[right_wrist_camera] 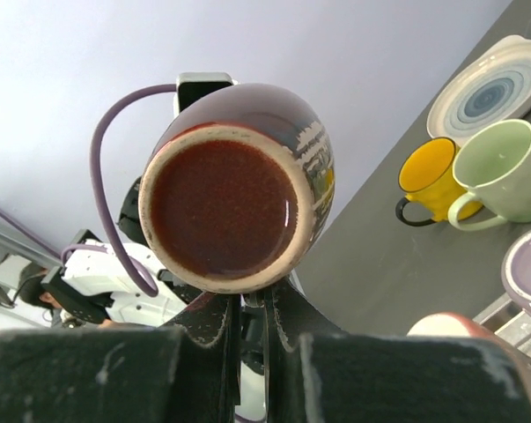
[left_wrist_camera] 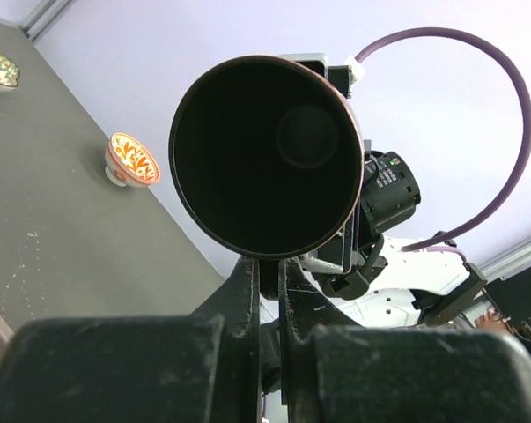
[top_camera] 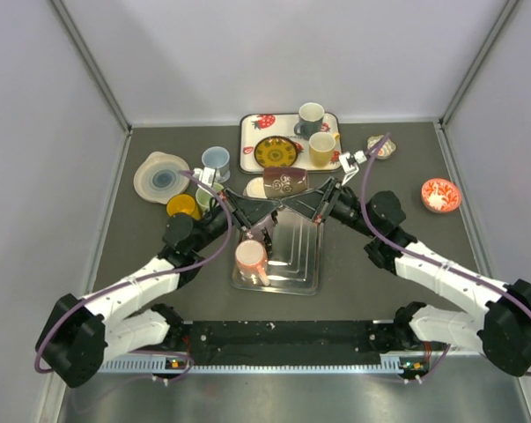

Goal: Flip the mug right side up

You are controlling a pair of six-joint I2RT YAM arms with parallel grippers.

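Note:
A dark brown mug (top_camera: 285, 183) with a pale pattern is held on its side in the air, above the far end of a clear dish tray (top_camera: 302, 264). My left gripper (top_camera: 267, 201) meets it from the left and my right gripper (top_camera: 304, 199) from the right. The left wrist view looks into the mug's dark mouth (left_wrist_camera: 265, 159), and my left gripper (left_wrist_camera: 268, 264) is shut under its rim on a dark part of it. The right wrist view shows its brown base (right_wrist_camera: 223, 204), and my right gripper (right_wrist_camera: 253, 301) is shut just below that.
A pink mug (top_camera: 250, 257) lies in the clear tray. A white strawberry tray (top_camera: 247, 145) at the back holds a grey mug (top_camera: 311, 117), a cream mug (top_camera: 322, 148) and a yellow plate (top_camera: 276, 152). Left: plate (top_camera: 162, 176), blue, yellow and green mugs. Right: red bowl (top_camera: 440, 195).

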